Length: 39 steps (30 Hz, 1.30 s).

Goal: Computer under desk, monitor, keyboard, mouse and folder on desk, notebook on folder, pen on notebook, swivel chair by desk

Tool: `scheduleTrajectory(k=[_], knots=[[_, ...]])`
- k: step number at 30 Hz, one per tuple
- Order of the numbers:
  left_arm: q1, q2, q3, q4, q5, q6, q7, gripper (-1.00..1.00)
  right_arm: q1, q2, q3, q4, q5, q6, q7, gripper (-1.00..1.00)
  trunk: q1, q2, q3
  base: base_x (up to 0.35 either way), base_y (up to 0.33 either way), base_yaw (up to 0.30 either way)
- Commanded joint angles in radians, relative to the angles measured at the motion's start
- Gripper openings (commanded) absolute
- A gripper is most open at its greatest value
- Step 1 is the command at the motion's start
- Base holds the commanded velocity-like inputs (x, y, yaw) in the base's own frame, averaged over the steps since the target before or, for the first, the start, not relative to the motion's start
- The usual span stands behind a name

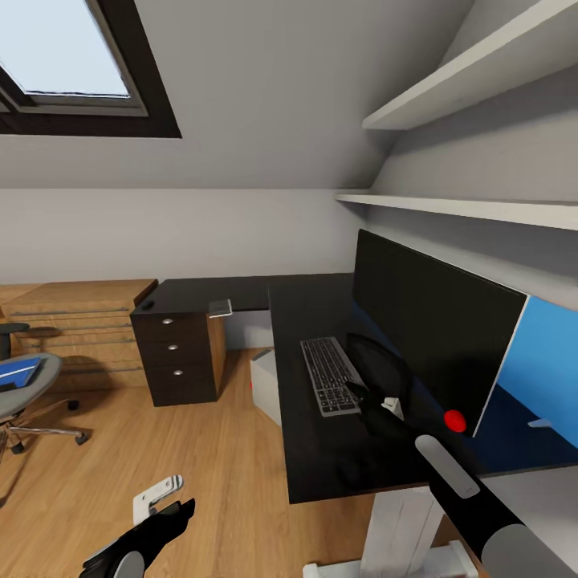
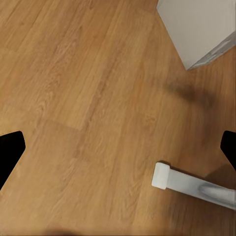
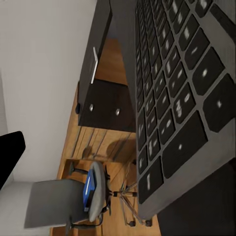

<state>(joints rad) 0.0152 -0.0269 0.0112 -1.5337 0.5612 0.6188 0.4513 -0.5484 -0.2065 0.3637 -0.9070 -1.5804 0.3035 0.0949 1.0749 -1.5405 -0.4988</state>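
1. head view: the black l-shaped desk (image 1: 321,449) is seen along the right, with the monitor (image 1: 433,337) standing on it, its black screen facing the room and its round black base beside the keyboard (image 1: 329,375).
2. the keyboard is laid flat on the desk, just in front of the monitor base.
3. the right gripper (image 1: 384,408) is held low over the desk at the near right corner of the keyboard; whether its jaws are parted or closed cannot be told here.
4. the computer (image 1: 265,385), a pale grey box, is seen on the wooden floor (image 1: 209,474) under the desk edge.
5. the swivel chair (image 1: 24,385) is placed well apart from the desk at the far left, with the blue folder (image 1: 18,374) lying on its seat.
6. the left gripper (image 1: 172,514) is held low over the floor, and its fingers are spread apart with nothing between them.
7. in the left wrist view, the two dark fingertips (image 2: 10,147) are seen at opposite edges over bare floor, with a corner of the computer (image 2: 196,29) beyond.
8. in the right wrist view, the keyboard (image 3: 182,98) is seen very close, with the chair (image 3: 73,196) and folder (image 3: 89,189) far behind.
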Motion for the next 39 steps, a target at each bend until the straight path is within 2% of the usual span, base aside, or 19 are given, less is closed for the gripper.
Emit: scheduleTrajectory(k=[1, 10, 28, 39], knots=[[0.0, -0.001, 0.001, -0.002, 0.011, 0.003, 0.007, 1.0, -0.001, -0.002, 0.003, 0.0, -0.006, 0.0, 0.003, 1.0, 0.0, 0.0, -0.001, -0.006, -0.013, 0.0], [0.0, -0.001, 0.001, -0.002, 0.011, 0.003, 0.007, 1.0, -0.001, -0.001, 0.003, 0.0, -0.006, 0.0, 0.003, 1.0, 0.0, 0.0, -0.001, -0.087, -0.002, 0.0], [0.0, 0.001, 0.003, -0.002, 0.011, 0.003, 0.007, 1.0, -0.001, -0.001, 0.003, 0.0, -0.006, -0.001, 0.002, 1.0, 0.0, 0.0, -0.001, -0.326, -0.002, 0.0], [0.0, 0.001, 0.003, -0.002, 0.011, 0.003, 0.007, 1.0, -0.001, -0.001, 0.003, 0.0, -0.006, -0.001, 0.002, 1.0, 0.0, 0.0, -0.001, -0.333, -0.077, 0.0]])
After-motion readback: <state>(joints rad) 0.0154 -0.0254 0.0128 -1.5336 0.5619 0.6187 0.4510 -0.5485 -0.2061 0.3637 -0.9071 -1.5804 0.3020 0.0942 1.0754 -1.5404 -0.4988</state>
